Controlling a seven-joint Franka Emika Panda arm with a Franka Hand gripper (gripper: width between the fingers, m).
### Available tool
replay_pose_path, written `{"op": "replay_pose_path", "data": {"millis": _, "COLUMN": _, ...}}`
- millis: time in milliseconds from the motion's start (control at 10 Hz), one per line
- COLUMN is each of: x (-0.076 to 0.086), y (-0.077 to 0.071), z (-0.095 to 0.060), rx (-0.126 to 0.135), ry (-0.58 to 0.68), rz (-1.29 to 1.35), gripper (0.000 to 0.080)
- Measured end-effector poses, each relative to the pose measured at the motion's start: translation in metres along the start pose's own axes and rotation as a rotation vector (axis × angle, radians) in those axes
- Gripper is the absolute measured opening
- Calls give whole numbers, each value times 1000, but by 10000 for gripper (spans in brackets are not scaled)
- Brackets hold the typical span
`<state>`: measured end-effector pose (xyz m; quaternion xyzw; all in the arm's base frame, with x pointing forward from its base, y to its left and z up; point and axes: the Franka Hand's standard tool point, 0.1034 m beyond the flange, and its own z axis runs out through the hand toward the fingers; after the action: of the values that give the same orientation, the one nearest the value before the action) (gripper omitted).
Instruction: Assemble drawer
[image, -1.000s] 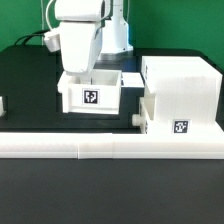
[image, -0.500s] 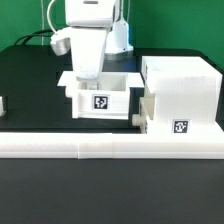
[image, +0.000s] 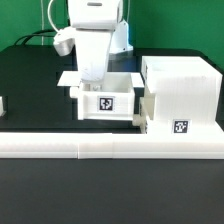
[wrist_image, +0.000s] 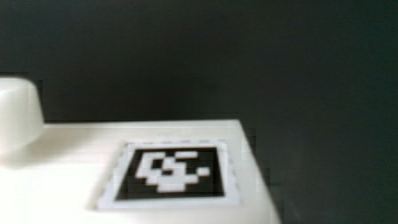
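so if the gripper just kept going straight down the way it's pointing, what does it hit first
Most likely the table, with the held open-top tray. The gripper points down and its lower end sits inside the tray, in front of its back wall, holding the tray, so the tray would probably meet the table. Depth is unclear from this view.

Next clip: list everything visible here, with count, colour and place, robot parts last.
tray: one, white, open-top, tagged front, centre of table, under the gripper
housing: one, white, boxy, on the exterior view's right, close to the tray
second tray: one, white, knobbed, tagged, sitting in the housing's lower opening
barrier: one, white, long and low, along the front
table: one, black
white object: one, cut off at the exterior view's left edge, unidentifiable
arm: one, white, above the tray
gripper: one, reaching into the tray; finger state hidden
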<state>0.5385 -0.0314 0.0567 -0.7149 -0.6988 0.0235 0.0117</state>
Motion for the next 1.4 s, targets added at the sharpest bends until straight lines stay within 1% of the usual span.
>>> {"op": "replay_pose_path", "data": {"millis": 200, "x": 4, "y": 3, "z": -3, "rx": 8, "ry": 0, "rz": -5, "gripper": 42}}
{"op": "replay_pose_path", "data": {"millis": 400, "x": 3, "y": 1, "z": -2, "rx": 10, "ry": 0, "rz": -3, "gripper": 42}}
{"op": "replay_pose_path", "data": {"millis": 500, "x": 4, "y": 3, "z": -2, "rx": -1, "ry": 1, "rz": -3, "gripper": 42}}
{"op": "replay_pose_path", "data": {"millis": 600, "x": 4, "y": 4, "z": -1, "rx": -23, "ry": 4, "rz": -4, "gripper": 42}}
{"op": "replay_pose_path", "data": {"millis": 700, "x": 4, "y": 1, "z": 0, "rx": -2, "ry": 2, "rz": -9, "gripper": 42}}
{"op": "replay_pose_path", "data": {"millis": 800, "x": 6, "y": 3, "z": -3, "rx": 7, "ry": -1, "rz": -15, "gripper": 42}}
{"op": "replay_pose_path", "data": {"millis": 1000, "x": 12, "y": 12, "z": -7, "rx": 2, "ry": -5, "rz": -17, "gripper": 42}}
{"op": "replay_pose_path", "data": {"millis": 1400, "x": 13, "y": 17, "z": -9, "rx": 2, "ry": -7, "rz": -6, "gripper": 42}}
